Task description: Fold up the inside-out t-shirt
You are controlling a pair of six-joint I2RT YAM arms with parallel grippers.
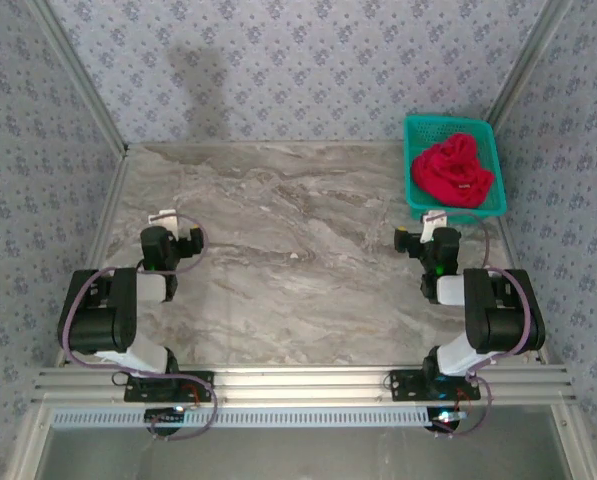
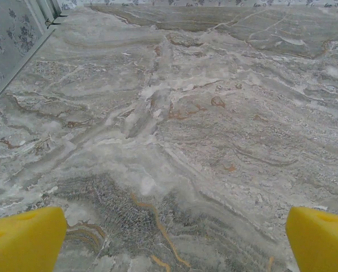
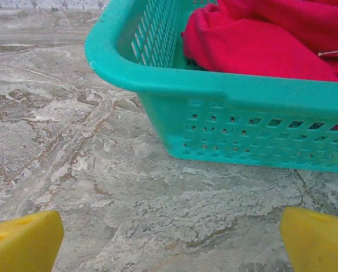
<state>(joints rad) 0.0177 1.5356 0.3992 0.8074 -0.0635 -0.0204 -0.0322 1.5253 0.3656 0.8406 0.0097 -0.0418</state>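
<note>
The left jaws stand wide apart with nothing between them, their yellow fingertips (image 2: 24, 238) low over the bare grey marbled bench (image 2: 174, 141). The right jaws are spread just as wide and empty, fingertips (image 3: 21, 241) above the bench, facing the near wall of the teal mesh basket (image 3: 242, 136), close to it but not touching. The inside-out t-shirt (image 1: 453, 172), bright red, lies crumpled in a heap inside that basket at the bench's far right corner. The left arm (image 1: 108, 310) and right arm (image 1: 493, 310) sit folded back by the near edge, well apart.
</note>
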